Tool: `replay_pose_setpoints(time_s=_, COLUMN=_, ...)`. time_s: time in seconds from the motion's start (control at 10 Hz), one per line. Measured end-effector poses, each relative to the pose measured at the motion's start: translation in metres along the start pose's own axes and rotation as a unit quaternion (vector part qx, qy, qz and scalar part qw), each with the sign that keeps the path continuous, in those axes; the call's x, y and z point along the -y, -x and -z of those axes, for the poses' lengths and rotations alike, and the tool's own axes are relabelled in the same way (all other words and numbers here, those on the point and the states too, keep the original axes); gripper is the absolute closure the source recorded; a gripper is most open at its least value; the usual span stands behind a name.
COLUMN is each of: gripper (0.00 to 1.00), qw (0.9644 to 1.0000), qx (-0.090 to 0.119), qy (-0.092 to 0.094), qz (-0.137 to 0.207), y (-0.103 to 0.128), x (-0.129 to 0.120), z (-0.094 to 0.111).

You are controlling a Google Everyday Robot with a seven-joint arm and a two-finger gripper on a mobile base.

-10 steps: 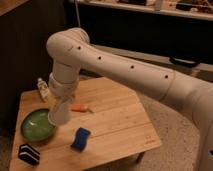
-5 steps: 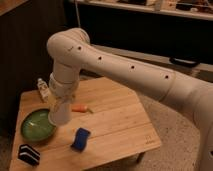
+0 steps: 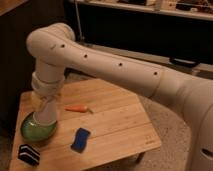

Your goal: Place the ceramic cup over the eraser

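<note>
Hand (image 3: 44, 114) closed, high over green bowl (image 3: 29, 134); contents unclear; eraser (image 3: 29, 154) near bowl.

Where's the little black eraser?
In the camera view, the eraser sits at the table's near left corner, just below the green bowl; the claw hangs over that bowl.

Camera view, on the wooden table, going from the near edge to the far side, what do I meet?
Nearest first: eraser → green bowl → carrot. The blue sponge lies about level with the bowl, so I skip it. The shut gripper hangs over the bowl.
</note>
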Motion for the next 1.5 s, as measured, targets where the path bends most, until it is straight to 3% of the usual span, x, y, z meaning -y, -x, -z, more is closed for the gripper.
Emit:
replay_pose_setpoints(time_s=0.2, gripper=1.00, qw=0.9990, qx=-0.004, qy=-0.003, qz=0.044, y=-0.025, x=0.043, z=0.002)
replay_pose_setpoints(time_s=0.4, gripper=1.00, qw=0.9965, qx=0.003, qy=-0.003, qz=0.083, y=-0.028, x=0.069, z=-0.004)
replay_pose_setpoints(time_s=0.5, gripper=1.00, qw=0.9941, qx=0.017, qy=0.003, qz=0.107, y=-0.027, x=0.082, z=-0.013)
replay_pose_setpoints(time_s=0.6, gripper=1.00, qw=0.9914, qx=0.041, qy=0.007, qz=0.124, y=-0.024, x=0.087, z=-0.023)
replay_pose_setpoints(time_s=0.8, gripper=1.00, qw=0.9885, qx=0.063, qy=0.010, qz=0.137, y=-0.018, x=0.083, z=-0.033)
replay_pose_setpoints(time_s=1.5, gripper=1.00, qw=0.9856, qx=0.067, qy=-0.008, qz=0.155, y=0.003, x=0.085, z=-0.057)
